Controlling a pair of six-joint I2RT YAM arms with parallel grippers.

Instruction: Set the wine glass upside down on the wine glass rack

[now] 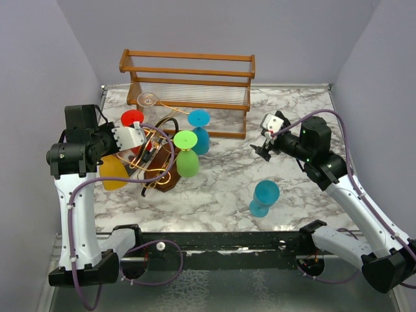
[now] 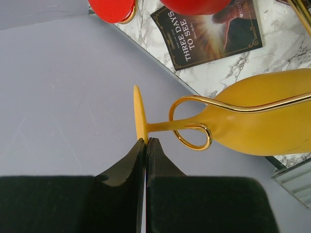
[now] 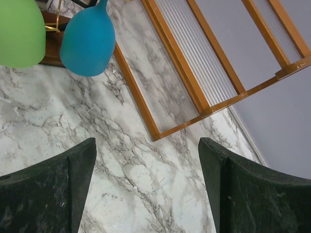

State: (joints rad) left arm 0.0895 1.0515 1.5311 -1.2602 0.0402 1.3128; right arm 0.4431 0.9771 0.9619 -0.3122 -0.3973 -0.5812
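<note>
Left wrist: "THREE DAYS TO SEE" book (image 2: 209, 34) near yellow wine glass (image 2: 262, 121).

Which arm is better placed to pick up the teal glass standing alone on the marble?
Right. The right end effector is open on the teal glass's side; the left end effector is closed at the yellow glass's foot.

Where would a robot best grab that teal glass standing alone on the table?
Probably the narrow stem of the teal glass, coming in level from the right, where the open right gripper hovers. It stands alone; bowl and foot are wider.
</note>
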